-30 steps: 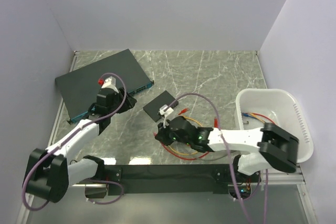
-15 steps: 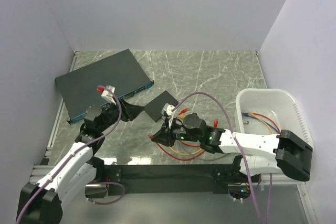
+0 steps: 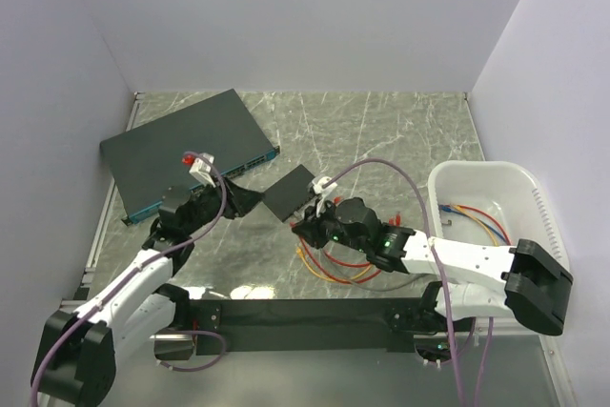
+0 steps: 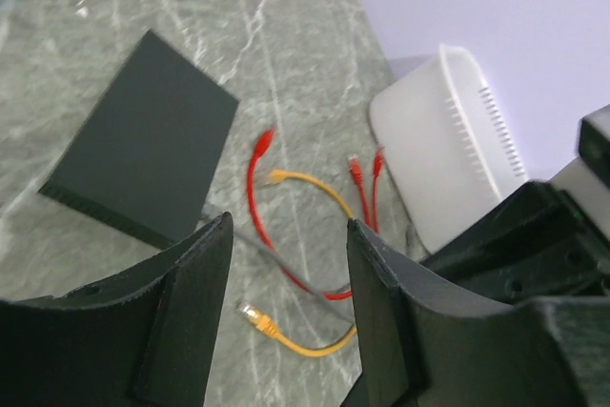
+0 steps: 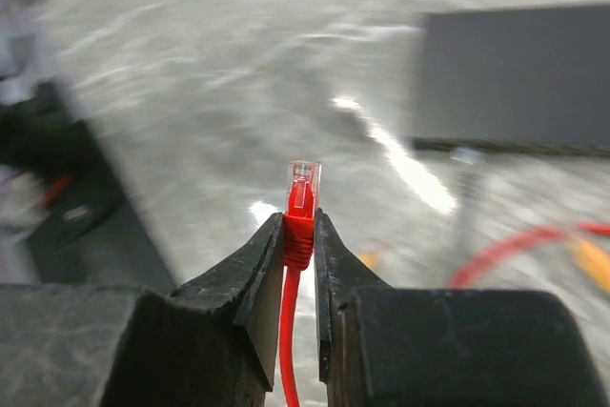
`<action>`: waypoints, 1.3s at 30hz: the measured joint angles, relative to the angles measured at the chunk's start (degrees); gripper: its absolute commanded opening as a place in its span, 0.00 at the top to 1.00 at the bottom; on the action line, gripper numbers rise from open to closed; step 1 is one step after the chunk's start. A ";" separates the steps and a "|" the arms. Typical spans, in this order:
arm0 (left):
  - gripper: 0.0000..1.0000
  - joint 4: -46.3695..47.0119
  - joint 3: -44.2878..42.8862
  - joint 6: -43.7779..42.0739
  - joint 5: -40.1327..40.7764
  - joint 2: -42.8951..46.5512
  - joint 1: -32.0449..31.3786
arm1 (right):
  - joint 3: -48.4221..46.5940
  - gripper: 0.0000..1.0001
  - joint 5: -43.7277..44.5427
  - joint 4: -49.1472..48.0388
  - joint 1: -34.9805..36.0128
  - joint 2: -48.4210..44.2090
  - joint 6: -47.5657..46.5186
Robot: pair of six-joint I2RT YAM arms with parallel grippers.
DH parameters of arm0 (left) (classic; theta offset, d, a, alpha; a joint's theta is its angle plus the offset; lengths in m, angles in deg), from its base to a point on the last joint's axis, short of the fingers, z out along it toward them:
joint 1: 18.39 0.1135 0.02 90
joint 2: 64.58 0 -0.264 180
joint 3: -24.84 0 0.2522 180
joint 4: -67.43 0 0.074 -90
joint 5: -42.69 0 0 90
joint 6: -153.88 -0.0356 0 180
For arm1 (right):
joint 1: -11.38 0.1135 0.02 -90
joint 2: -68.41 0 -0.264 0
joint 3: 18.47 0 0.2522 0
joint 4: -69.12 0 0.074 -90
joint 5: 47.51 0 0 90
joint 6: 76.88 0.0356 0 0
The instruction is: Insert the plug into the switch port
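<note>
The small flat black box (image 3: 290,190) lies at mid table, and its socket cannot be made out. My right gripper (image 3: 303,225) is just in front of the box, shut on a red plug (image 5: 303,190) with a clear tip. The plug stands up between the fingers and its red cable hangs down. In the right wrist view the box (image 5: 515,78) is at the upper right, apart from the plug. My left gripper (image 3: 244,203) is open and empty, just left of the box. Its wrist view shows the box (image 4: 143,150) ahead to the left.
A large dark slab with a blue front strip (image 3: 181,145) lies at the back left. A white tub (image 3: 479,172) holding more cables stands at the right. Loose red and yellow cables (image 3: 334,269) lie under my right arm, and a yellow plug (image 4: 250,312) lies between my left fingers' view.
My left gripper came off the large slab and moved right, toward the small box. My right gripper, with the red plug, rose toward the box's near edge.
</note>
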 measured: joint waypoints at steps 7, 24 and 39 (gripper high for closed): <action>0.43 -0.68 -4.68 -1.62 1.81 -8.68 0.00 | -3.08 1.00 13.79 9.44 -3.74 0.07 0.48; 0.46 2.25 -20.06 -5.81 1.77 -35.71 -0.09 | -12.83 1.00 21.35 19.17 -8.39 19.52 2.86; 0.50 1.90 -31.10 -9.73 3.06 -54.71 -4.96 | -18.80 1.00 15.04 19.10 -8.59 30.82 2.36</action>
